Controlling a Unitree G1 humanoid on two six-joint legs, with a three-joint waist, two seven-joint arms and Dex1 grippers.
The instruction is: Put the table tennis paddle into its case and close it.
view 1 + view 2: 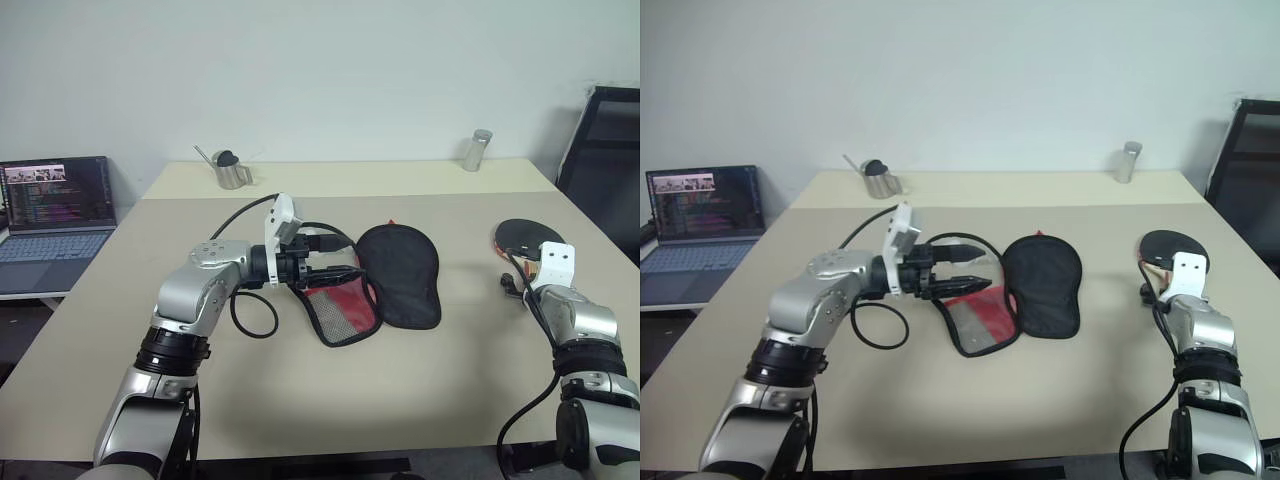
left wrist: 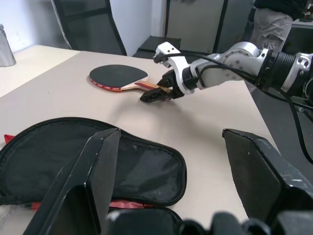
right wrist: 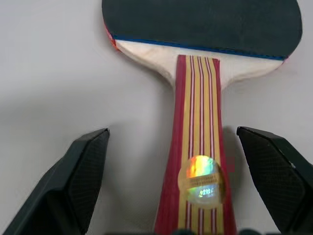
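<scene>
While the table tennis paddle point(image 3: 200, 73) lies flat on the right side of the beige table point(image 1: 420, 390), black face up and well apart from its case, the right gripper point(image 2: 155, 94) straddles the tan-and-red handle, its two black fingers point(image 3: 80, 171) spread wide on either side and not yet clamped on it. Near the table's middle, the case point(image 1: 400, 272) lies unzipped and folded open, its black half spread beside the red-and-mesh flap. The left gripper point(image 1: 965, 270) points across well above that flap, fingers apart; it has no hold of the fabric. Judged from this, the job is at its start: the bat must be grasped, carried over, slid inside, and the zip run shut. A metal pitcher point(image 1: 232, 170) and a steel shaker point(image 1: 478, 150) stand at the far edge; a laptop point(image 1: 55, 215) sits on a side desk.
</scene>
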